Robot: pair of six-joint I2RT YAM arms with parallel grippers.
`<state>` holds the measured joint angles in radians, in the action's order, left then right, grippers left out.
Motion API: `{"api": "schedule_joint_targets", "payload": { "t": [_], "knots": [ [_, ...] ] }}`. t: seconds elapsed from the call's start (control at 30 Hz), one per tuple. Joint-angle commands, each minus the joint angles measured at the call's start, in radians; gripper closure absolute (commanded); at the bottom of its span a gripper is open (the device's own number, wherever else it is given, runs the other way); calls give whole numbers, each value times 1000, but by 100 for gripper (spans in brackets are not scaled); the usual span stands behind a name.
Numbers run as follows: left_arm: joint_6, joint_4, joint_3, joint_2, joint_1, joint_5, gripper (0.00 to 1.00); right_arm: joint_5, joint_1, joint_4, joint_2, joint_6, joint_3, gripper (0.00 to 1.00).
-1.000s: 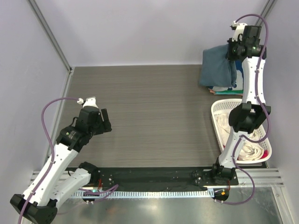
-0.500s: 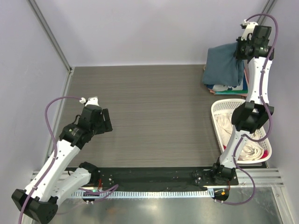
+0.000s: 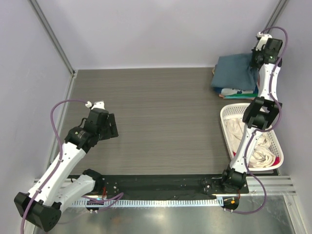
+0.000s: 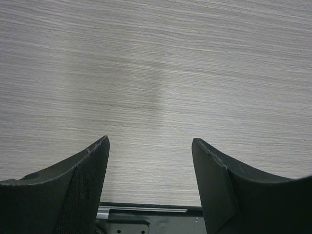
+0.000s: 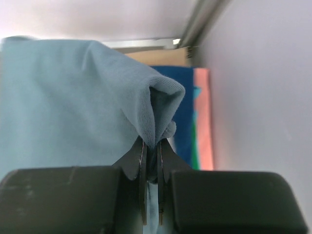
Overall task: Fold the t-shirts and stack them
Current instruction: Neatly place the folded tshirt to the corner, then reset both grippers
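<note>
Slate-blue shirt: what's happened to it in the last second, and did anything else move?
The right gripper, still shut on the slate-blue shirt, carried it rightward toward the far corner, over the folded stack. The left gripper, open, barely shifted; the basket stayed put.

A white plastic lattice basket [image 3: 225, 127] stands on the right side of the grey wood-grain worktop [image 3: 161, 117]. Left of the basket, at the near edge, a black base strip [image 3: 161, 184] lies on aluminium rails [image 3: 273, 183]. Pale walls [image 3: 146, 29] rise behind the basket.
</note>
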<state>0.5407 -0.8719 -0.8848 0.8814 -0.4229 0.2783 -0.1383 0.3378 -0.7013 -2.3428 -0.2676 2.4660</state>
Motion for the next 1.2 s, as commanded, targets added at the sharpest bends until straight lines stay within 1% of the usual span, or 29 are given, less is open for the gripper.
{"api": "schedule_joint_targets", "payload": {
  "t": [0.0, 0.03, 0.1, 0.13, 0.17, 0.2, 0.23, 0.27, 0.33, 0.37, 0.47, 0.5, 0.57, 0.6, 0.63, 0.67, 0.7, 0.77, 0.8, 0.83, 0.87, 0.9, 0.97, 1.0, 1.03, 1.07, 1.1, 1.13, 1.17],
  "knots": [
    [-7, 25, -2, 1, 4, 18, 31, 43, 50, 202, -56, 16, 77, 96],
    [-7, 25, -2, 2, 6, 16, 31, 45, 56, 283, -94, 25, 68, 95],
    [-7, 24, -2, -2, 6, 19, 31, 69, 60, 333, -133, 19, 65, 92],
    [-7, 24, -3, -9, 4, 19, 31, 84, 60, 362, -169, 18, 65, 89],
    [-7, 22, -3, -13, 4, 21, 31, 95, 60, 376, -179, 18, 50, 72],
    [-7, 24, -2, -16, 6, 21, 31, 106, 60, 390, -185, 21, 36, 57],
    [-7, 24, -2, -27, 6, 22, 31, 130, 60, 419, -179, 24, 13, 34],
    [-7, 24, -2, -32, 6, 22, 30, 134, 61, 430, -168, 27, -31, 30],
    [-8, 25, -2, -39, 4, 19, 30, 181, 61, 471, -139, 41, -79, 25],
    [-8, 27, 0, -44, 6, 18, 30, 190, 63, 483, -100, 50, -122, 25],
    [-12, 28, 0, -51, 4, 9, 30, 198, 64, 506, -30, 87, -174, 21],
    [-12, 28, 0, -52, 6, 7, 30, 204, 64, 508, 20, 97, -182, 20],
    [-13, 30, -2, -58, 6, 2, 31, 232, 64, 511, 66, 126, -191, 15],
    [-13, 30, -2, -68, 4, 1, 31, 252, 64, 510, 118, 136, -191, 13],
    [-13, 33, 0, -74, 4, -1, 30, 278, 64, 510, 140, 146, -190, 6],
    [-15, 34, 1, -81, 4, -2, 30, 334, 64, 510, 169, 178, -185, 2],
    [-15, 36, 1, -90, 4, -2, 30, 356, 64, 511, 219, 189, -184, 0],
    [-15, 34, 0, -99, 6, -2, 30, 396, 64, 511, 272, 235, -180, 0],
    [-15, 34, 0, -102, 4, -2, 30, 407, 64, 511, 295, 258, -182, 0],
    [-15, 33, 0, -111, 4, -2, 30, 398, 64, 508, 353, 268, -190, 0],
    [-16, 34, -2, -114, 6, -2, 30, 375, 64, 510, 381, 312, -214, 0],
    [-16, 34, -2, -124, 6, -2, 30, 303, 64, 507, 414, 386, -231, 0],
    [-18, 39, 0, -142, 4, -2, 30, 215, 61, 503, 508, 485, -297, 0],
    [-18, 39, 1, -150, 4, -2, 30, 154, 61, 513, 540, 580, -327, 0],
    [-18, 40, 1, -159, 4, -2, 29, 23, 60, 522, 569, 637, -363, 0],
    [-19, 42, 3, -160, 6, -4, 29, -34, 53, 545, 647, 690, -468, 0],
    [-19, 40, 1, -162, 4, -2, 29, -94, 32, 636, 687, 762, -542, 0],
    [-19, 42, 0, -163, 6, -2, 29, -139, 11, 682, 744, 780, -624, 1],
    [-19, 39, -2, -165, 6, -2, 29, -133, -18, 748, 845, 791, -808, 0]
  ]
}}
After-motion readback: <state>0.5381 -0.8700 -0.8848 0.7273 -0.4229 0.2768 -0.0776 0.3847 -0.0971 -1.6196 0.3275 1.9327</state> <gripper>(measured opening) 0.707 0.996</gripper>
